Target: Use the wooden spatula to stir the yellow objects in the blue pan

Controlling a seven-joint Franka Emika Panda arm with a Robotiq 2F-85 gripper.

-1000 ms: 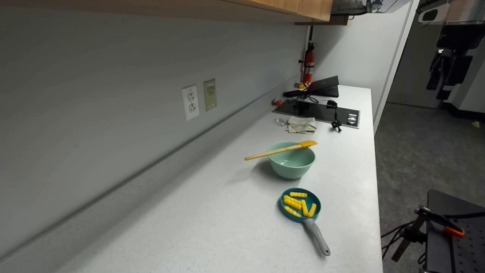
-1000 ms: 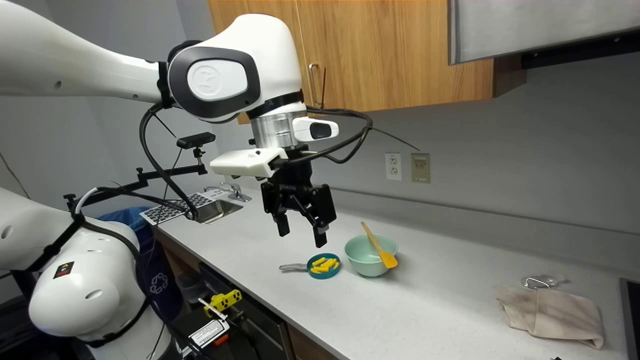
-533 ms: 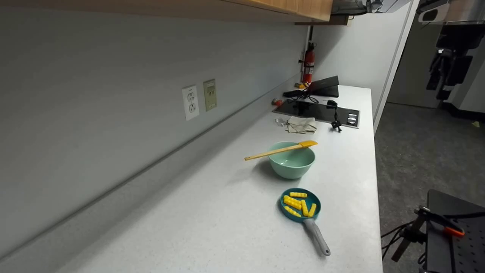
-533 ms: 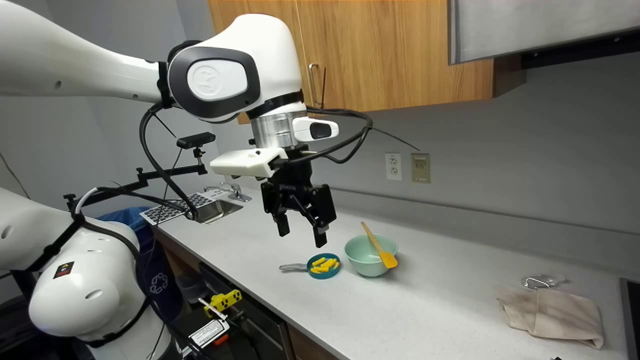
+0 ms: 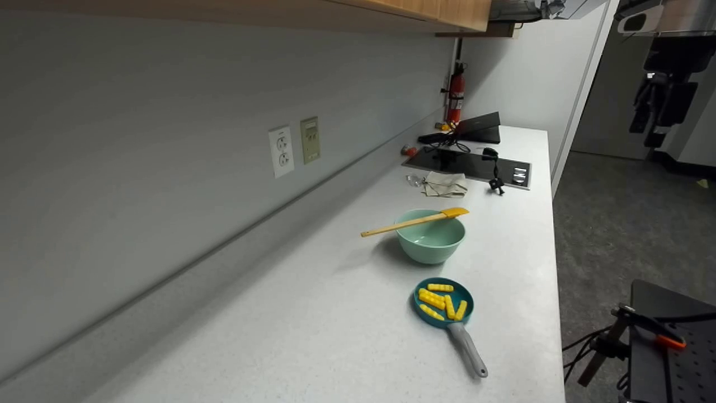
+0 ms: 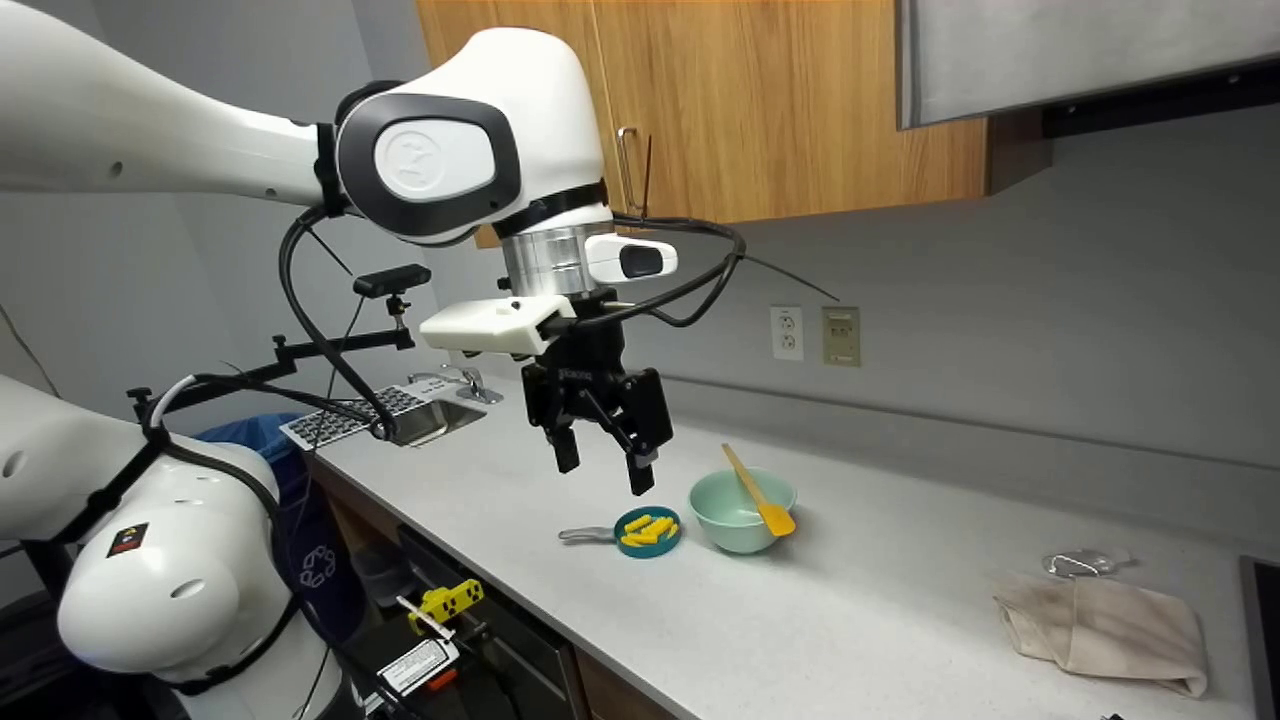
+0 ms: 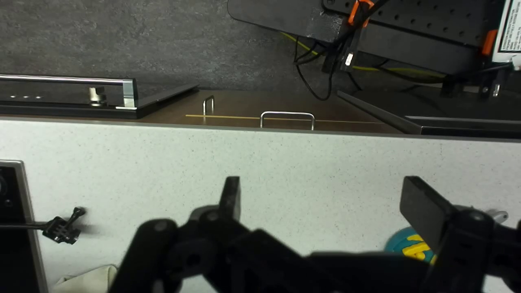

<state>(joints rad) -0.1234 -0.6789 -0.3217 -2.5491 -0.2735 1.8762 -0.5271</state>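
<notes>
The wooden spatula (image 5: 411, 222) has a pale handle and a yellow-orange head. It rests across the rim of the light teal bowl (image 5: 429, 249). Spatula (image 6: 757, 490) and bowl (image 6: 730, 530) show in both exterior views, not in the wrist view. The blue pan (image 5: 461, 291) with its grey handle stands beside the bowl. Several yellow objects (image 5: 432, 300) lie in it. The pan (image 7: 395, 243) is partly hidden behind a finger in the wrist view. My gripper (image 6: 604, 470) is open and empty, high above the counter. Its fingers (image 7: 321, 187) stand wide apart in the wrist view.
A folded cloth (image 6: 1105, 630) and a black cooktop (image 5: 464, 163) lie further along the white counter (image 5: 335, 336). A small black mount (image 7: 62, 228) stands by the cooktop. A wooden cabinet (image 6: 780, 110) hangs above. A sink (image 6: 435, 422) is at the far end.
</notes>
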